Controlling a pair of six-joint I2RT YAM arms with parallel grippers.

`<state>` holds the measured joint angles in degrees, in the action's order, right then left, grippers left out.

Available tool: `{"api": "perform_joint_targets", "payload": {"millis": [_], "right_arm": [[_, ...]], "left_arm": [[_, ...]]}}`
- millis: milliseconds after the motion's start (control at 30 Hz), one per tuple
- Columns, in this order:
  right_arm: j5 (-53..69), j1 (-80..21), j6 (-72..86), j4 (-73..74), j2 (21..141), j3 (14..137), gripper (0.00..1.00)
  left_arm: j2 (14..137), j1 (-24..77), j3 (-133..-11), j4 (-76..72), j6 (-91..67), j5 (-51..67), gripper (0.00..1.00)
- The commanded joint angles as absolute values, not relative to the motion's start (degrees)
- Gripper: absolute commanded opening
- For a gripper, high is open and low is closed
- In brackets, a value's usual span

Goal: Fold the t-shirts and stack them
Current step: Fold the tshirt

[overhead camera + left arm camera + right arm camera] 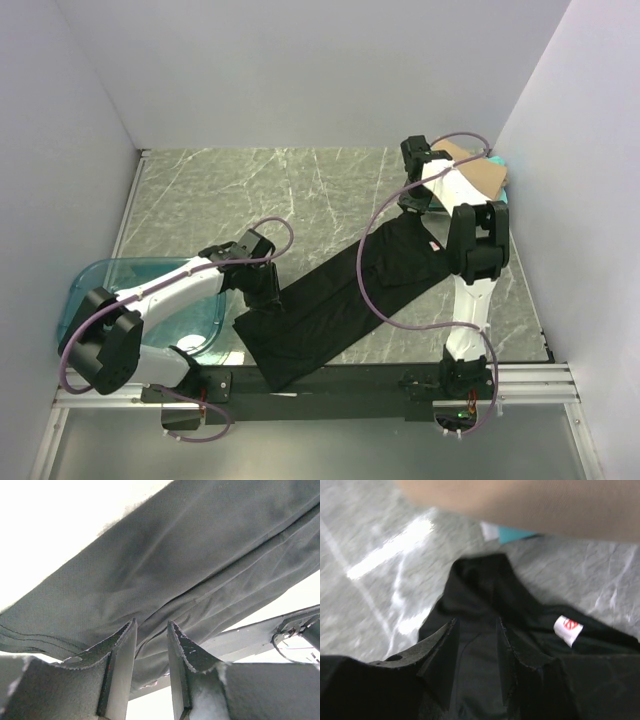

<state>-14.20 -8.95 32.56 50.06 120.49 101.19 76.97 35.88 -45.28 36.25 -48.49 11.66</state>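
Counter point(250, 190): grey marble, white walls around.
Black t-shirt point(330, 310): stretched diagonally from near centre toward far right.
Blue bin point(90, 275): clear, near left.
Left tool point(150, 625): nearly closed, above its near end.
Right tool point(476, 622): narrow gap, above its far end beside a white label point(568, 629).
Tan cloth point(480, 172): far-right corner.

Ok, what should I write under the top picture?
The left gripper and right gripper are above a black t-shirt on the table.
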Motion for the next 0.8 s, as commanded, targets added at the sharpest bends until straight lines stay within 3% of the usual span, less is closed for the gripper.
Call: {"api": "perform_joint_targets", "payload": {"millis": [0,533,600,767], "right_arm": [[-17.0,-8.3,32.5,48.2,123.1,102.4,0.43],[-15.6,-8.0,32.3,47.0,129.4,107.7,0.42],[-15.3,-8.3,32.0,46.7,129.5,108.4,0.37],[-14.8,-8.6,32.3,47.6,131.2,111.1,0.35]], "left_arm": [[76.1,36.1,-44.7,35.6,-46.8,13.1,0.37],[81.0,36.1,-46.6,37.0,-44.7,13.0,0.36],[81.6,36.1,-46.8,37.1,-44.6,12.7,0.36],[83.3,36.1,-47.4,37.2,-43.9,12.5,0.37]]}}
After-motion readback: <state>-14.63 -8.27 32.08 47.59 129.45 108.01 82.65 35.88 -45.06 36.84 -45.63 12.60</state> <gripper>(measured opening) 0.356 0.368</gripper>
